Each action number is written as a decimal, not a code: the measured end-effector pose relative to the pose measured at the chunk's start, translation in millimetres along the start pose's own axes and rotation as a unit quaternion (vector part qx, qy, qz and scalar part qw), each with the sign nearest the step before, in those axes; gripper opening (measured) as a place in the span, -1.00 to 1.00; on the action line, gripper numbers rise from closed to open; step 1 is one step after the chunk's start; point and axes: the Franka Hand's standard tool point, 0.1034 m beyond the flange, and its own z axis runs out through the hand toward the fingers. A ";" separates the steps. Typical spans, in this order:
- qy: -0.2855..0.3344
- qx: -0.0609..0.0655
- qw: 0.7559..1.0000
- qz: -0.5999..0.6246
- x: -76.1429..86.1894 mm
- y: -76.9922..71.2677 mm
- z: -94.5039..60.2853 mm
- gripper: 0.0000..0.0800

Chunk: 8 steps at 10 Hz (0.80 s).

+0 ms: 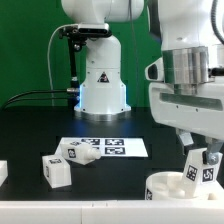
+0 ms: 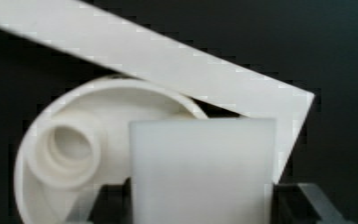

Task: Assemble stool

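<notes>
Your fingers [image 2: 290,204] are clamped on a leg [image 1: 203,170], its end already in the socket of the seat [image 1: 165,188] on the table [image 1: 30,125]. Turn the leg to screw it into the socket [image 2: 69,150], then let go.

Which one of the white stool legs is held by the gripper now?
The leg at the exterior view's right, in the seat's socket; the other legs lie loose on the table.
</notes>
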 end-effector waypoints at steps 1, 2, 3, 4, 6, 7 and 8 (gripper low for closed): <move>-0.003 0.003 0.999 0.036 -1.9 -0.7 0.0 -0.16; -0.007 0.007 0.996 0.091 -2.5 -1.9 -0.4 -0.16; -0.010 0.011 0.993 0.117 -1.3 -2.1 -0.4 -0.16; -0.010 0.010 0.992 0.123 -1.9 -1.6 0.4 -0.16; -0.005 -0.008 0.998 0.057 -5.3 3.5 2.6 0.33; -0.007 -0.010 1.000 0.005 -4.0 3.8 1.8 0.53; -0.008 -0.005 0.997 -0.080 -0.5 0.1 -2.8 0.53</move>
